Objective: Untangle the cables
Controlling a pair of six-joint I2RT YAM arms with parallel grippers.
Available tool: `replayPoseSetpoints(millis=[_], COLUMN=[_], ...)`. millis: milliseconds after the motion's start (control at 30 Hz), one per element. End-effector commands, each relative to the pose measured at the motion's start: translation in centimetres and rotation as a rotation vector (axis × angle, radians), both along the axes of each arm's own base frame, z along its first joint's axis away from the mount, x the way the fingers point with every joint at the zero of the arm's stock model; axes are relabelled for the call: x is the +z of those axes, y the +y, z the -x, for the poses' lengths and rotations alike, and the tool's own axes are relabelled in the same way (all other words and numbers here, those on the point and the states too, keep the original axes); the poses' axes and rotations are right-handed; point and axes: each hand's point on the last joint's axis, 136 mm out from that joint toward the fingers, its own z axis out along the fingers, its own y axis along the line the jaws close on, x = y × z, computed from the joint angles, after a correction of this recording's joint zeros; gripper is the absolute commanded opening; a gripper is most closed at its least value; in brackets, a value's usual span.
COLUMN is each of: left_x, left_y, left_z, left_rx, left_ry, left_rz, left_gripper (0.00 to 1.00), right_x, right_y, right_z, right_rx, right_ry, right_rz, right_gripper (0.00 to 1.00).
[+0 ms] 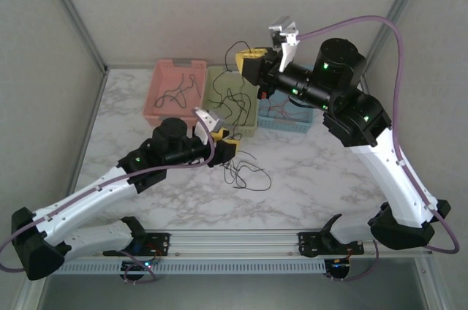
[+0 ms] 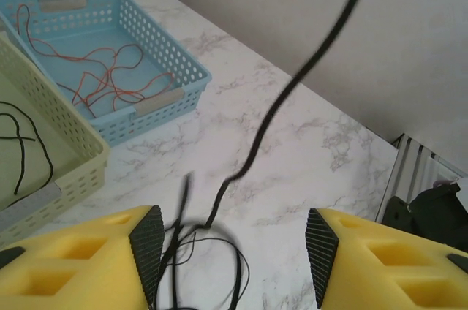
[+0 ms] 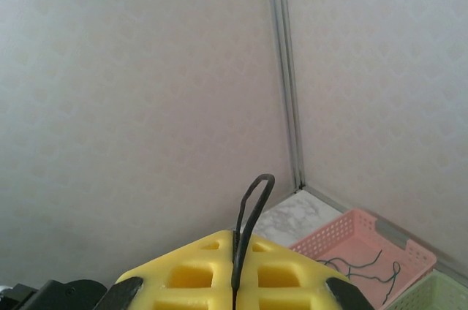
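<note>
right gripper (image 3: 235, 251): closed tight on black cable (image 3: 252, 200) loop | left gripper (image 2: 234, 251): jaws parted, black cable hanging between them, not pinched

Left end effector (image 2: 234, 246) open and low; right end effector (image 3: 235, 251) shut and raised.

The left arm (image 1: 88, 200) reaches from its base at the near left toward the middle, wrist held low, its yellow fingers (image 2: 80, 266) standing well apart with the black pads (image 2: 148, 250) facing each other. The right arm (image 1: 395, 171) rises from the near right, folds at the elbow and stretches leftward high up. Its fingers are pressed together, pinching a black cable (image 3: 252, 200) whose loop pokes out above the tips.
</note>
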Motion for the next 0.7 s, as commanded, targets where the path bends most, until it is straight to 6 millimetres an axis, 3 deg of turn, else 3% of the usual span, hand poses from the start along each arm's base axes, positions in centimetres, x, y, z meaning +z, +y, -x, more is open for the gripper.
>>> replayPoseSetpoints(millis=[0, 167, 300, 667], left_x=[-0.7, -1.2, -2.5, -4.0], left_y=[0.1, 0.6, 0.4, 0.5], left_z=[0.5, 0.8, 0.8, 0.5], left_rx=[-0.016, -0.004, 0.003, 0.024], left_ry=[0.000, 0.001, 0.037, 0.048], left_rz=[-0.008, 0.029, 0.040, 0.058], left_gripper=[0.56, 0.57, 0.67, 0.67], right_x=[2.0, 3.9, 5.6, 6.9], right_y=[-1.1, -2.5, -2.2, -2.7], right_z=[0.9, 0.4, 1.4, 1.8], right_rx=[-0.005, -0.087, -0.028, -0.030], right_ry=[-0.051, -0.099, -0.127, -0.143], right_rz=[-0.055, -0.094, -0.136, -0.191], right_gripper=[0.00, 0.00, 0.00, 0.00])
